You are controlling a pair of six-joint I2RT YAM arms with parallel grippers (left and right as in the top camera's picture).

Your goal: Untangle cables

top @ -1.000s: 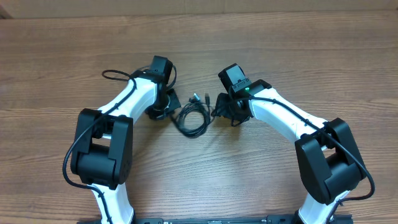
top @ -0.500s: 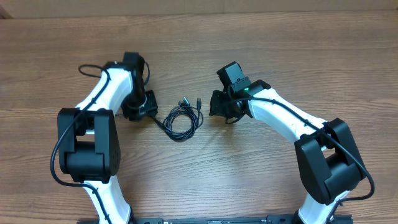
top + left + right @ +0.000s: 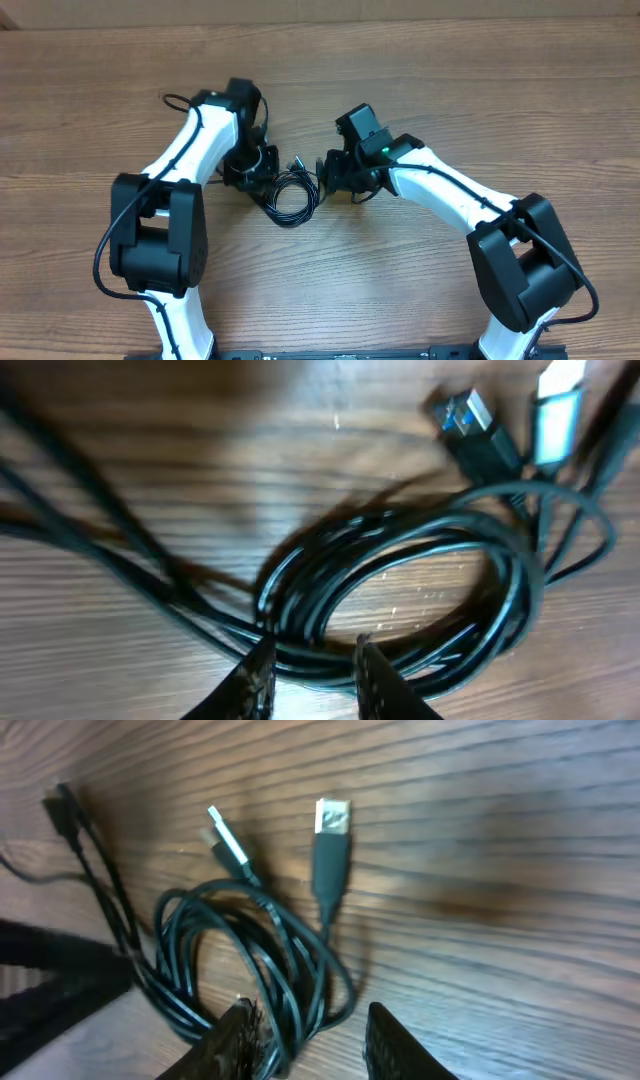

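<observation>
The cables [image 3: 292, 196] are thin black cords wound in one loose coil on the wooden table, with silver-tipped plug ends [image 3: 298, 162] pointing toward the far side. My left gripper [image 3: 256, 170] sits at the coil's left edge. In the left wrist view its jaws [image 3: 312, 665] are open, with coil strands [image 3: 400, 575] lying just past the tips. My right gripper [image 3: 334, 176] is at the coil's right edge. In the right wrist view its jaws [image 3: 312, 1032] are open, with the coil's strands [image 3: 285, 970] lying between the fingers, and two USB plugs [image 3: 332, 832] lie beyond.
The wooden table [image 3: 480, 90] fills the overhead view, and both white arms curve in from its front edge. A thicker black wire [image 3: 178, 100] loops off the left arm. A tan strip [image 3: 320, 10] runs along the far edge.
The left gripper swung out to the left, then came back against the coil's left side. The coil shifted left. The right gripper moved left onto the coil's right edge.
</observation>
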